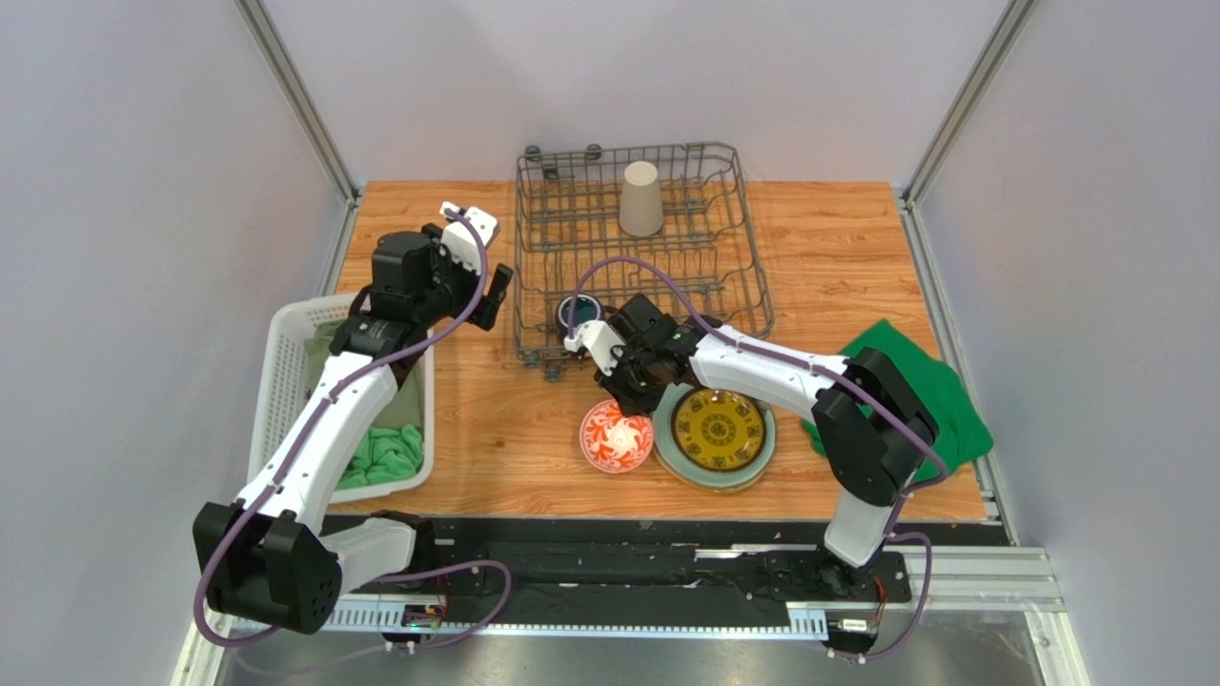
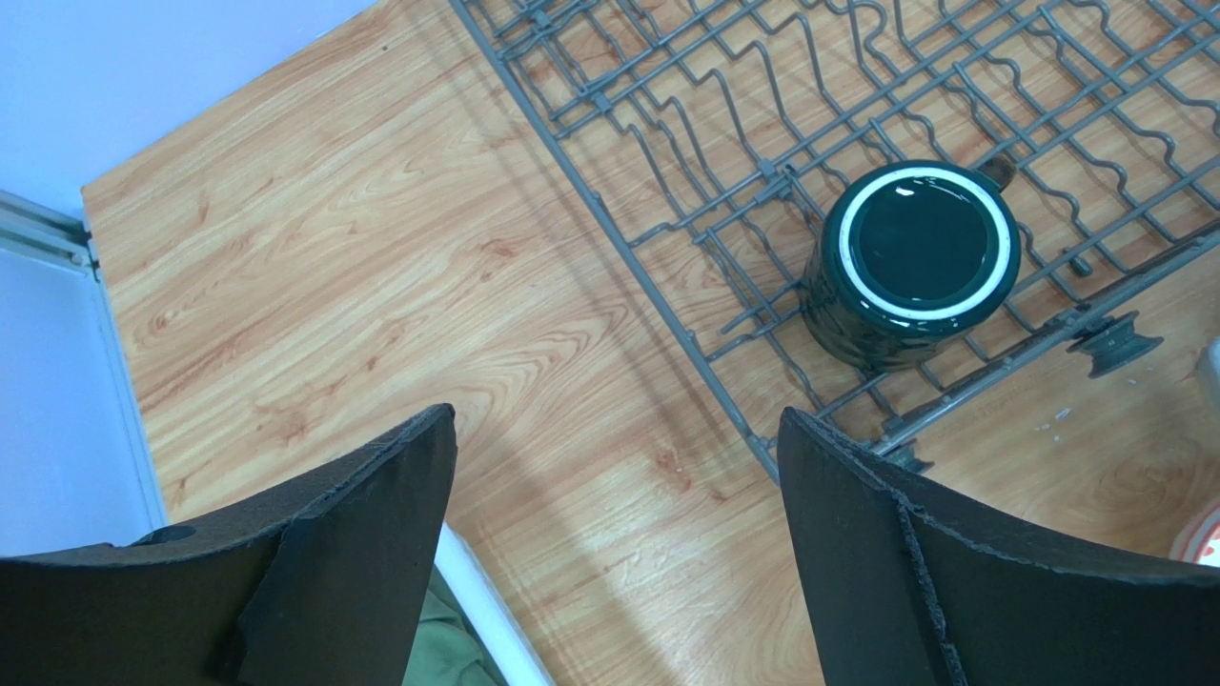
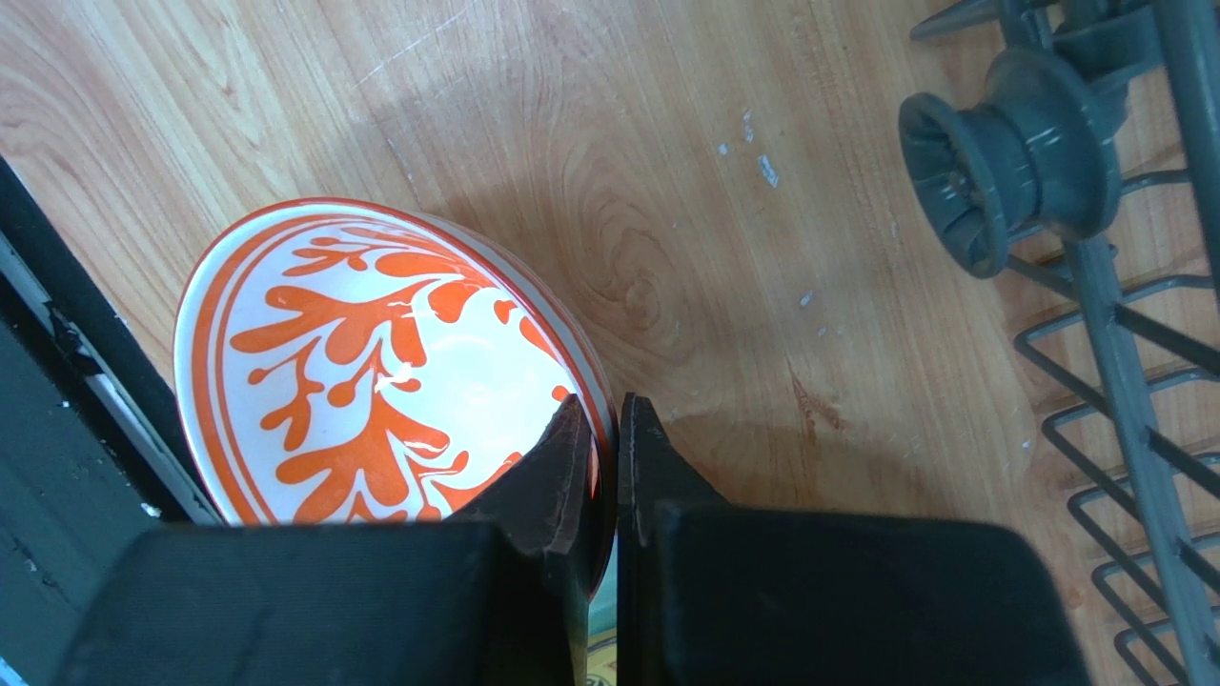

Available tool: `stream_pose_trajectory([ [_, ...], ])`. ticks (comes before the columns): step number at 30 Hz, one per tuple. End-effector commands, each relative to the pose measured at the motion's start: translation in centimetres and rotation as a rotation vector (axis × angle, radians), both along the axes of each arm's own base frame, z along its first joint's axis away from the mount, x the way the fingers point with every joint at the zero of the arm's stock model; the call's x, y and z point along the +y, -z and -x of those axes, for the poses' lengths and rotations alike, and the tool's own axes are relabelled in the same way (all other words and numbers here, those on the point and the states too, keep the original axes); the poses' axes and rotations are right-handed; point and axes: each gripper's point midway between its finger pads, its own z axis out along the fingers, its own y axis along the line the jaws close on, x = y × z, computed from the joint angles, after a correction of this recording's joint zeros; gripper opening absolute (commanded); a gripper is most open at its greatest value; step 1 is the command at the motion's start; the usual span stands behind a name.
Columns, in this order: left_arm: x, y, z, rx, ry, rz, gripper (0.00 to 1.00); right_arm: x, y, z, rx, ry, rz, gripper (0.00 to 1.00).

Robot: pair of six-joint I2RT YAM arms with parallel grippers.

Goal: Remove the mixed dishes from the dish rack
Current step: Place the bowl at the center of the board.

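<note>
Mug (image 2: 917, 257) upright, mouth up | left end effector (image 2: 613, 429) released | right end effector (image 3: 602, 415) clenched

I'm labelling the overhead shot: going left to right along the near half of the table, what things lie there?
white basket → red-and-white bowl → yellow patterned plate → green cloth

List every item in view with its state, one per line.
left pincer: open, empty, beside the rack.
right pincer: shut, tips at the bowl's rim.
dish rack: on the table, holding two items.
mug: upright in the rack.
tumbler: upside down in the rack.
bowl: upright on the table.
yellow plate: lying flat on a pale green plate.
</note>
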Motion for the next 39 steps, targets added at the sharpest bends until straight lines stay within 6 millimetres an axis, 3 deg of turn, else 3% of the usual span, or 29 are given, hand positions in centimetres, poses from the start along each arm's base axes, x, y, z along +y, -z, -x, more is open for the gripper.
stream_pose_trajectory([
  [1, -0.1, -1.2, -0.1, -0.048, 0.008, 0.026, 0.91, 2.5, -2.7, -2.3, -0.102, -0.024, -0.09, 0.0],
  [12, -0.2, -0.9, -0.1, -0.043, 0.014, 0.03, 0.9, 2.3, -2.0, -3.3, -0.126, -0.022, -0.051, 0.01],
  [16, -0.1, -1.0, 0.0, -0.047, 0.015, 0.028, 0.9, 2.6, -2.0, -3.5, -0.129, -0.024, -0.049, 0.11],
  [26, -0.1, -0.9, 0.1, -0.046, 0.019, 0.023, 0.9, 1.9, -2.0, -3.9, -0.137, 0.009, -0.011, 0.22],
  [31, -0.1, -1.0, 0.2, -0.046, 0.021, 0.022, 0.9, 1.3, -1.9, -3.6, -0.126, 0.015, 0.009, 0.29],
  [39, -0.1, -1.0, 0.4, -0.043, 0.025, 0.021, 0.9, 0.6, -1.7, -2.4, -0.092, 0.008, 0.027, 0.3],
])
